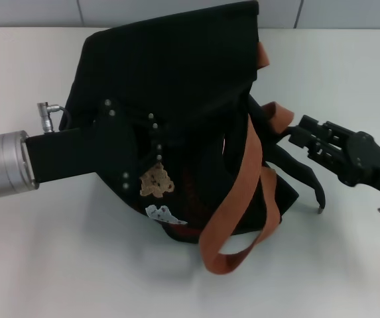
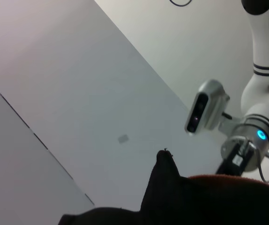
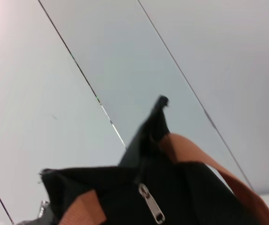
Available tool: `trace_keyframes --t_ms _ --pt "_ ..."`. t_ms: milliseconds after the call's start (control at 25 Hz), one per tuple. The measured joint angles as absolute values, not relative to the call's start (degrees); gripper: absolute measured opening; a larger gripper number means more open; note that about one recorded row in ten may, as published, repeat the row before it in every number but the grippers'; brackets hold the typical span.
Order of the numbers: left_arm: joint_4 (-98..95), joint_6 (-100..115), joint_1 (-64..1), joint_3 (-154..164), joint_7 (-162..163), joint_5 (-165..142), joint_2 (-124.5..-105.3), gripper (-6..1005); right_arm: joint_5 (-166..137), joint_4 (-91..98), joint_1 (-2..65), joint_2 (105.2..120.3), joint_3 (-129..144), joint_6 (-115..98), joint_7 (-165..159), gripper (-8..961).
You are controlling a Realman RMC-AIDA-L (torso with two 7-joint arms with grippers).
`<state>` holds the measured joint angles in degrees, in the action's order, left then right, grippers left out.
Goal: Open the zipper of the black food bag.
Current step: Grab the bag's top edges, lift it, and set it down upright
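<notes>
Left end effector [image 1: 133, 156], mid-frame, grips my black food bag [image 1: 176, 86]; right end effector [image 1: 299, 169], fingers spread, moves at right; zipper [image 3: 151, 203] pull hangs free.

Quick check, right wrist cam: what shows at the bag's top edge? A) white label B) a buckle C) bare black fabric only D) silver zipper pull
D: a silver metal zipper pull hangs against the black food bag beside a brown strap handle; no label or buckle shows in that view.
</notes>
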<state>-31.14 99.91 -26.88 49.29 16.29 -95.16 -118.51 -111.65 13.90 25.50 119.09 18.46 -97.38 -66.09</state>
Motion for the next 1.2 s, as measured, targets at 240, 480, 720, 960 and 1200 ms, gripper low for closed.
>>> trace_keyframes --t_ms 240,480,720,960,1200 --pt "-31.0 98.4 -27.2 50.8 16.4 -95.1 -118.69 69 -111.6 13.7 25.4 119.18 18.3 -101.4 -59.2 423" --pt "-31.0 98.9 -27.2 50.9 16.6 -95.1 -118.76 70 -111.7 13.1 27.9 119.38 18.6 -99.7 -57.2 436" --pt "-31.1 99.0 -27.1 50.8 17.2 -95.1 -118.69 71 -112.0 10.9 30.0 119.45 18.7 -97.5 -54.0 427" --pt "-31.1 99.0 -27.2 50.8 17.2 -95.1 -118.65 72 -112.1 9.0 31.8 119.58 18.7 -95.9 -51.5 419" --pt "-31.1 99.3 -27.3 50.8 17.2 -95.2 -118.71 74 -112.1 8.0 33.6 119.60 18.7 -93.7 -50.9 390"
